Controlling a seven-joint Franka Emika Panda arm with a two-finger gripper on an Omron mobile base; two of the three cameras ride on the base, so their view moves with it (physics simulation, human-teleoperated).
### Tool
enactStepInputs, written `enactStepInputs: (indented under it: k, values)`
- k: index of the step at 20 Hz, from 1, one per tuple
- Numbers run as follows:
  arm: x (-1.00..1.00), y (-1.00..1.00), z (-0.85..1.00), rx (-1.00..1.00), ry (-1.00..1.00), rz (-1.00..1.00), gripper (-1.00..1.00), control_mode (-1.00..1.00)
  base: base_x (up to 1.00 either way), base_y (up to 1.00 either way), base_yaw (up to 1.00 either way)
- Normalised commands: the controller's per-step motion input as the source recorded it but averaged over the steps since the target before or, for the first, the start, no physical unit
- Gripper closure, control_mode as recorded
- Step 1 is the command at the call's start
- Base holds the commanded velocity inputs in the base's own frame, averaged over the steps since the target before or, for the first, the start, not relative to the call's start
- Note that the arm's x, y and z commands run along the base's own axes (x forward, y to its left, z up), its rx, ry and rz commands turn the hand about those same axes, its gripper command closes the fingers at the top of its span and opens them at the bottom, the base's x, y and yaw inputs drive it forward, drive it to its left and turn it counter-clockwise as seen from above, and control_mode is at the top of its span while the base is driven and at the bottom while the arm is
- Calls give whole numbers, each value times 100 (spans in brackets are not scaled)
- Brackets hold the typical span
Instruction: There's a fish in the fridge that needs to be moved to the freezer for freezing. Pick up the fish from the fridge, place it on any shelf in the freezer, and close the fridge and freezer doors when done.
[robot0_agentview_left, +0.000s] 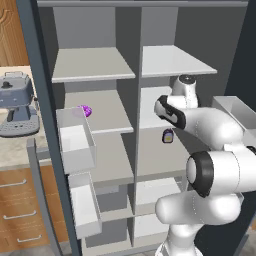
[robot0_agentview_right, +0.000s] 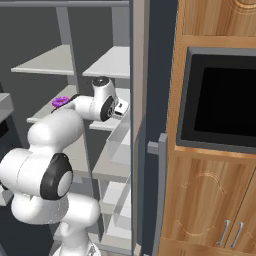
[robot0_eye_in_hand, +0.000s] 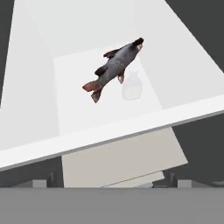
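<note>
Looking along the hand, the two dark finger tips of the gripper (robot0_eye_in_hand: 107, 183) stand wide apart at the near edge with nothing between them. Beyond them a pale grey shelf edge (robot0_eye_in_hand: 109, 140) crosses the view, and farther in, on the white shelf floor (robot0_eye_in_hand: 70, 113), lies the small dark grey fish with a reddish forked tail (robot0_eye_in_hand: 114, 66), inside the slate-blue fridge (robot0_agentview_left: 175, 60). It looks light, thin and probably slippery, stiff rather than floppy; I would pinch across the thick mid-body, not the tail. A faint bottle shape (robot0_eye_in_hand: 131, 86) shows just beside it.
</note>
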Motion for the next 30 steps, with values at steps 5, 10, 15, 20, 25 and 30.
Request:
enactStepInputs:
  k: [5, 10, 15, 20, 25, 30]
  values:
    - [46, 0, -16, 0, 0, 0, -100, -100, 0, 0, 0]
    - [33, -16, -17, 1, 0, 0, -100, -100, 0, 0, 0]
    - [37, -7, -16, 0, 0, 0, -100, -100, 0, 0, 0]
    - [39, 0, -17, 0, 0, 0, -100, -100, 0, 0, 0]
    - [31, -1, -28, 0, -3, 0, -100, -100, 0, 0, 0]
    - [43, 0, -24, 0, -1, 0, -100, -100, 0, 0, 0]
